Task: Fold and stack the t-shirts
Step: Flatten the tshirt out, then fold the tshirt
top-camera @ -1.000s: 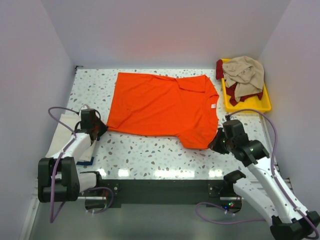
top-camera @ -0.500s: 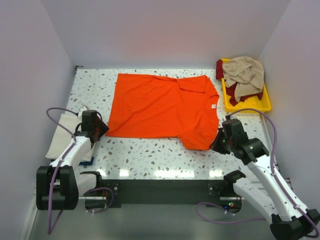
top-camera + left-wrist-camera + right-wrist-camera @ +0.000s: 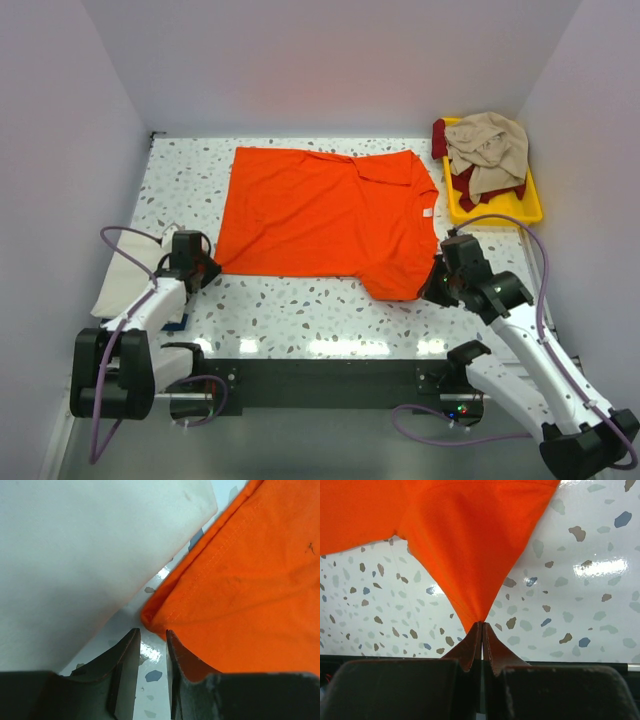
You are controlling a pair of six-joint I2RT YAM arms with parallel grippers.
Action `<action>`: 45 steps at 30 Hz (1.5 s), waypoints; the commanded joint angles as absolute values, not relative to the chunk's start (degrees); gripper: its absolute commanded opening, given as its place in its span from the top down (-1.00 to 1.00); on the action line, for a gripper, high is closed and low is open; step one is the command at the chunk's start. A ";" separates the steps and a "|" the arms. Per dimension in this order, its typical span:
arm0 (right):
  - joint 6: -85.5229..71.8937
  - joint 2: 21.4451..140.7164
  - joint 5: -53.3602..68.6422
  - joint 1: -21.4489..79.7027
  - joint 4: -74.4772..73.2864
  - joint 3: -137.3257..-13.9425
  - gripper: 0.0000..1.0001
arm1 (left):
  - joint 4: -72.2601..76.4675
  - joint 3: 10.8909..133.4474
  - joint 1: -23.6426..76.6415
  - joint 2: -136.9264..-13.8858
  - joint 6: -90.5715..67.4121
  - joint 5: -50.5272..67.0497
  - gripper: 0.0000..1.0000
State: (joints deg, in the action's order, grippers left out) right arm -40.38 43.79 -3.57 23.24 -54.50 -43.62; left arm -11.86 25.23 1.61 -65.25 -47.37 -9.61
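The bright orange t-shirt [image 3: 320,215] lies spread flat across the table, its small white tag [image 3: 427,212] at the right. My left gripper [image 3: 203,268] sits low at the shirt's near left corner. In the left wrist view the gripper [image 3: 152,632] is narrowly open, bare table shows between the jaws, and the orange corner [image 3: 240,580] lies just beyond the tips. My right gripper [image 3: 437,285] is shut on the shirt's near right edge. In the right wrist view the gripper [image 3: 481,624] pinches the orange cloth [image 3: 470,530] into a taut point above the table.
A folded cream-white t-shirt [image 3: 125,270] lies at the left edge on something navy [image 3: 172,322]; it also shows in the left wrist view [image 3: 75,555]. The yellow tray [image 3: 495,212] at the back right holds a crumpled beige shirt [image 3: 490,145] over a dark red one [image 3: 440,135].
My left gripper has drawn back toward the near edge, off the orange corner it was on. My right gripper has stayed in place, still holding the cloth.
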 commanded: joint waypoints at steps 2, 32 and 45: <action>-39.64 43.77 -4.48 23.47 -53.79 -45.09 1.00 | -9.23 25.22 1.93 -66.36 -48.16 -12.13 0.37; -39.37 39.19 -6.60 23.38 -60.92 -49.31 0.99 | -12.31 28.38 1.93 -57.74 -45.09 -7.04 1.00; -33.85 78.88 -5.82 20.40 -33.16 -65.38 1.00 | -10.46 56.31 2.29 -90.76 -46.23 -3.61 1.00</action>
